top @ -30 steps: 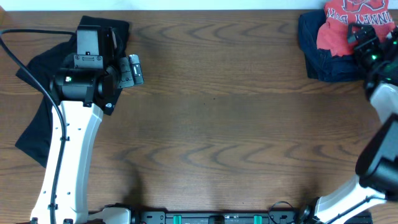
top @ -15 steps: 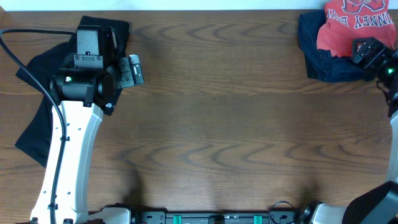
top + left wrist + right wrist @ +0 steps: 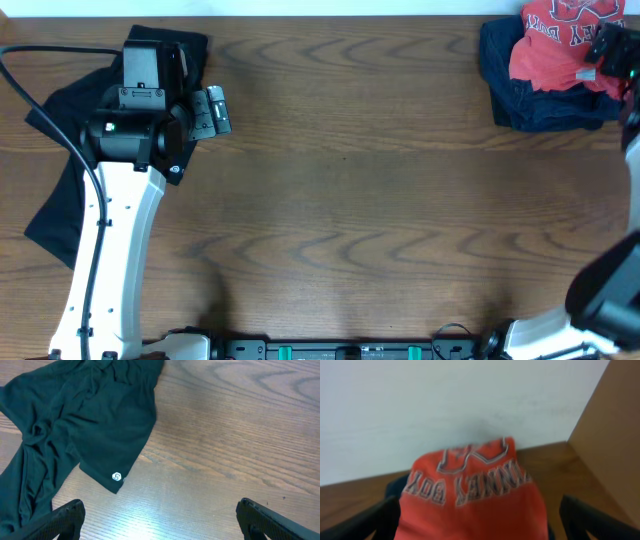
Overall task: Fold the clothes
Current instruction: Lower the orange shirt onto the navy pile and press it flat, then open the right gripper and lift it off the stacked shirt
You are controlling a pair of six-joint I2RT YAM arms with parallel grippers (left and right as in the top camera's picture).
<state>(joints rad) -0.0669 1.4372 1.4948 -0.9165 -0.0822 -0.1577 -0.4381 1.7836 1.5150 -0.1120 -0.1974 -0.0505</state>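
Clothes: red shirt (image 3: pixel 555 45) bunched atop navy garment (image 3: pixel 520 100) at bench (image 3: pixel 350 200) far-right corner; black garment (image 3: pixel 85 425) crumpled far left.
Left jaws: spread, empty, by black garment.
Right jaws: spread, empty, facing red shirt.
Progress: apparently nothing folded; all remains.

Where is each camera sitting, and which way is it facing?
Overhead: above the table, looking straight down; left arm and right arm show.
Left wrist: on the left gripper, looking down at the black garment; open fingertips show.
Right wrist: on the right gripper, facing the coral-red T-shirt; fingertips show.
Shared: overhead and left wrist both show the black garment.
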